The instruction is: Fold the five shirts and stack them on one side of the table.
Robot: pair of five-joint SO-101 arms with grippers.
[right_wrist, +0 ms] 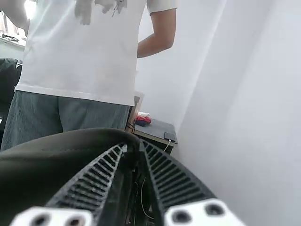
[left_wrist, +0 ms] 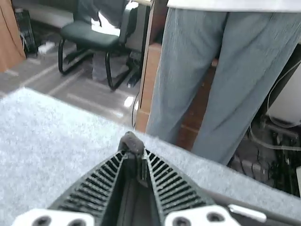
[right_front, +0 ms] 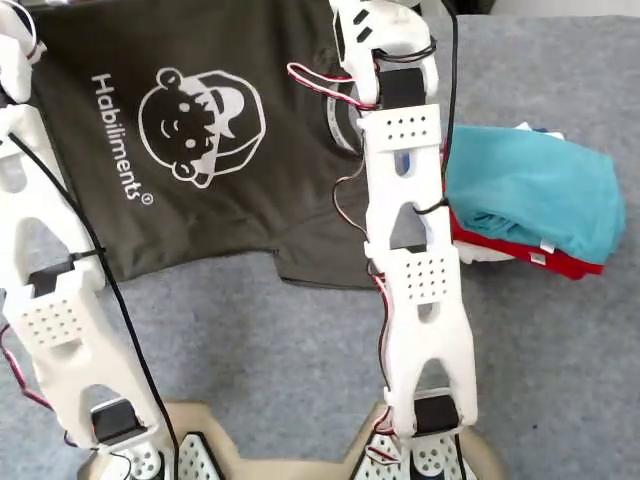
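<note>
A dark olive shirt (right_front: 250, 200) with a white cartoon print lies spread on the grey table (right_front: 250, 340), its top edge lifted at the far side. My left gripper (left_wrist: 137, 157) is shut on a small pinch of the dark shirt (left_wrist: 132, 141) above the table's far edge. My right gripper (right_wrist: 134, 149) is shut on the same shirt, whose cloth (right_wrist: 56, 160) drapes away from the fingers. In the high view the left arm (right_front: 50, 300) runs up the left edge and the right arm (right_front: 410, 200) up the middle.
At the right side sits a pile of folded shirts: a teal one (right_front: 535, 190) on top, a red one (right_front: 520, 250) under it and white cloth (right_front: 480, 252) at the bottom. Both arm bases (right_front: 300, 460) stand at the near edge.
</note>
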